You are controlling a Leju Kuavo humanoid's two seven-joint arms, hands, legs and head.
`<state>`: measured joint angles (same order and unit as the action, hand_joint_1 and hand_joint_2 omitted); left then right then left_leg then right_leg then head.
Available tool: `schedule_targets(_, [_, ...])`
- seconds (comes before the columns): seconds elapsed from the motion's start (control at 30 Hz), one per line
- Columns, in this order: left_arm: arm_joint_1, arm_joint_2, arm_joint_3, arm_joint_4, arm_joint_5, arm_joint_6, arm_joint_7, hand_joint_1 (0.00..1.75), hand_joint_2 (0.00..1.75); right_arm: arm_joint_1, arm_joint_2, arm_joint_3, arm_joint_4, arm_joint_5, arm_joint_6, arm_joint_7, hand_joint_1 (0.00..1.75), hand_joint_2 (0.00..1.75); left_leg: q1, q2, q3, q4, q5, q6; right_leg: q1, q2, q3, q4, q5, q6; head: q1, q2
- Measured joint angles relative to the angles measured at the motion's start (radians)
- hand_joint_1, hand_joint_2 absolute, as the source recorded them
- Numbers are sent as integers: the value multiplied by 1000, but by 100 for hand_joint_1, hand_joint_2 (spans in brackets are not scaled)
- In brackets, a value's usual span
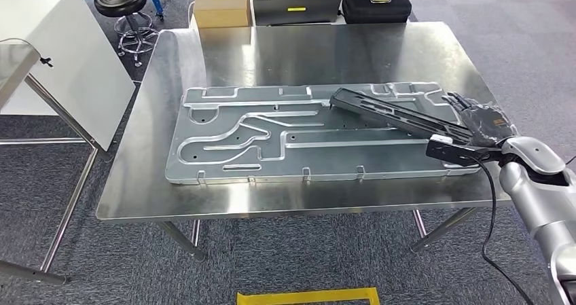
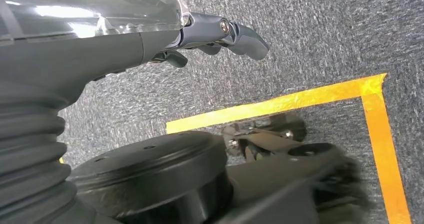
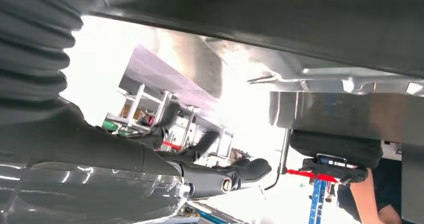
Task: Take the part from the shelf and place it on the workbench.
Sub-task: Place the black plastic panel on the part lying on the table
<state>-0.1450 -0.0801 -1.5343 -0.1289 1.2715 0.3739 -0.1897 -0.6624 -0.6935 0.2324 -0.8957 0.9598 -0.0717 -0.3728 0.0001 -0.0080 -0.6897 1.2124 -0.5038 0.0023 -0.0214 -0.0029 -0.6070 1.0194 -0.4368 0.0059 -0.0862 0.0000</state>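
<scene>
The part (image 1: 394,113) is a long black slotted bar lying aslant on a big grey stamped metal plate (image 1: 238,142), which rests on the steel workbench (image 1: 306,47). My right hand (image 1: 481,119) is at the bar's right end with its fingers spread. In the right wrist view the bar (image 3: 280,29) runs past close to the camera, and the thumb of the right hand (image 3: 220,179) stands off from it with bright space between. My left hand (image 2: 210,34) hangs over the carpet, holding nothing, its fingers apart.
Behind the bench stand a cardboard box (image 1: 221,3), a black case (image 1: 375,6) and a round stool (image 1: 121,3). A white panel (image 1: 61,54) leans at the left. Yellow tape (image 1: 306,296) marks the floor in front. A person's arm (image 3: 367,199) is beyond the bench.
</scene>
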Motion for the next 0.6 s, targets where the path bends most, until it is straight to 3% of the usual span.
schedule_targets(0.07, [-1,0,-2,0,-2,2,5,0,0,3,0,-7,-2,-5,0,1,0,0,-2,0,62,-129,49,9,4,2,1,5,-4,7,0,0])
schedule_targets(0.1, [-1,0,-3,0,-2,3,7,0,0,4,0,-10,-2,-7,1,2,0,0,-3,0,79,-163,57,12,5,2,0,6,-5,11,0,0])
schedule_targets(0.23, [-1,1,-5,0,3,6,10,0,0,11,-1,-23,-9,-9,3,2,0,0,-3,0,89,-191,66,32,1,2,-1,8,-9,33,0,0])
schedule_targets(0.3, [-2,1,-5,0,10,8,12,0,0,10,-1,-30,-11,-11,4,3,0,0,1,1,92,-199,73,41,-1,2,-33,79,-54,42,0,0])
schedule_targets(0.37, [-1,1,-5,0,15,9,15,0,0,12,0,-34,-11,-12,5,4,0,0,0,1,91,-200,73,43,-2,3,-94,211,-116,49,0,0])
schedule_targets(0.4, [0,1,-5,0,16,10,16,0,0,15,1,-34,-11,-12,5,5,0,0,0,1,91,-199,73,43,-2,2,-117,261,-131,51,0,0])
schedule_targets(0.43, [0,1,-5,0,16,10,18,0,0,17,2,-34,-11,-12,6,5,0,0,0,1,91,-198,73,43,-2,2,-125,277,-126,52,0,0])
schedule_targets(0.47, [0,1,-5,0,17,10,18,0,0,18,3,-35,-11,-12,6,5,0,0,0,1,91,-197,73,43,-2,2,-113,251,-103,52,0,0])
schedule_targets(0.53, [-1,1,-5,0,17,10,18,0,0,16,4,-38,-11,-12,6,5,0,0,-1,0,92,-195,71,40,-2,1,-46,115,-37,47,0,0])
schedule_targets(0.6, [-1,1,-5,0,17,10,18,0,0,13,4,-42,-11,-13,6,5,0,0,-4,-1,90,-193,69,33,4,1,5,11,-5,37,0,0])
